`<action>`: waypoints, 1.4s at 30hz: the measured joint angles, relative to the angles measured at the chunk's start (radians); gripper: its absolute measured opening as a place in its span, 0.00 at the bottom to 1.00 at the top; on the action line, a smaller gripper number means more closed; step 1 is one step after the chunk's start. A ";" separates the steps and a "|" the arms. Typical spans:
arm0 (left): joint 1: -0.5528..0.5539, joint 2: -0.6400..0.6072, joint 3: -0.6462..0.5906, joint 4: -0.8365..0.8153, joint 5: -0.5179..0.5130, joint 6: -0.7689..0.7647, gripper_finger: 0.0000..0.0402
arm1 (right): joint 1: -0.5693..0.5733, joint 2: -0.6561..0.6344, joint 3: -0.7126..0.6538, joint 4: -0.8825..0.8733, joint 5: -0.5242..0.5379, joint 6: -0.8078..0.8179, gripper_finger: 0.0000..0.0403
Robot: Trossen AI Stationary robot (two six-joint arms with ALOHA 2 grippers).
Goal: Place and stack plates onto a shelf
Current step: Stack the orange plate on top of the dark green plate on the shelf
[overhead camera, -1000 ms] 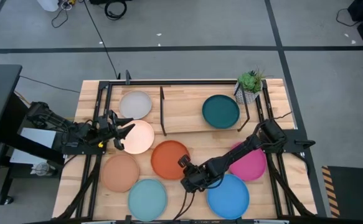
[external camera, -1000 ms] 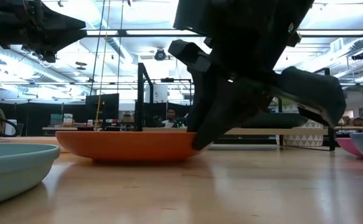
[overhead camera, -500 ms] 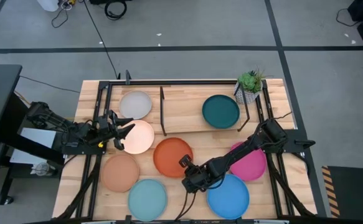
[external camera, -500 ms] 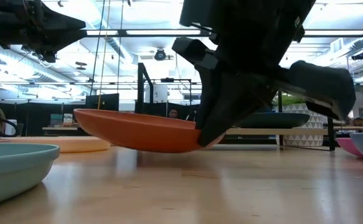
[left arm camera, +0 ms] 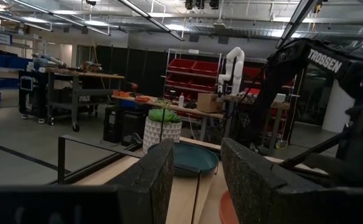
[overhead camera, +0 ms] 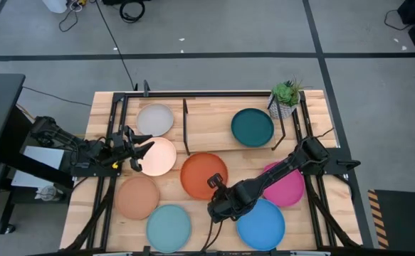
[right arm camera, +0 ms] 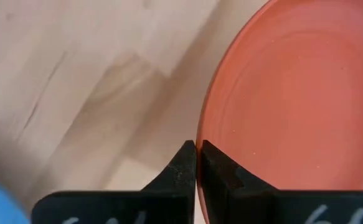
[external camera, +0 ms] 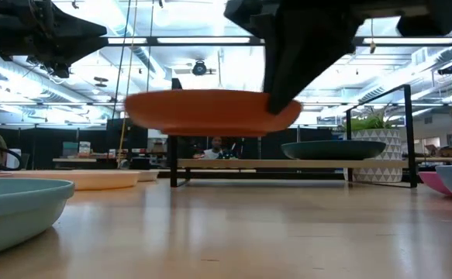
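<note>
Orange plate held off the surface near centre

The orange plate (overhead camera: pixel 203 176) hangs level above the surface (external camera: pixel 288 232), its 5 o'clock rim pinched by the right gripper (right arm camera: pixel 197 163). The shelf (overhead camera: pixel 214 139), at its 12 o'clock, carries the dark teal plate (overhead camera: pixel 252 126). The left gripper (left arm camera: pixel 197 180), spread, waits at 9 o'clock.

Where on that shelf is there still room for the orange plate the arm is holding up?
The shelf has bare wood in its left half, left of the dark teal plate. The right hand holds the orange plate just in front of that gap. The table's front is crowded with plates, but with a gap about a plate wide between the light teal and blue ones.
</note>
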 joint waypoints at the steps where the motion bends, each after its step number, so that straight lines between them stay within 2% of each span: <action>1: 0.000 0.000 0.000 0.000 0.000 0.000 0.35 | -0.004 -0.002 0.008 -0.029 0.000 0.017 0.04; 18: 0.000 0.000 0.000 -0.003 0.000 0.000 0.35 | -0.077 -0.125 0.012 -0.280 0.008 0.188 0.04; 24: 0.000 0.000 0.000 -0.005 0.000 0.000 0.35 | -0.108 -0.169 -0.009 -0.311 0.008 0.218 0.04; 29: 0.000 0.000 0.000 -0.006 0.000 0.000 0.35 | -0.143 -0.258 -0.145 -0.275 0.008 0.249 0.04; 33: 0.000 0.000 0.000 -0.006 0.000 0.000 0.35 | -0.176 -0.373 -0.284 -0.166 0.011 0.256 0.04; 42: 0.000 0.000 0.000 -0.006 0.000 0.000 0.35 | -0.315 -0.567 -0.538 -0.066 0.002 0.310 0.04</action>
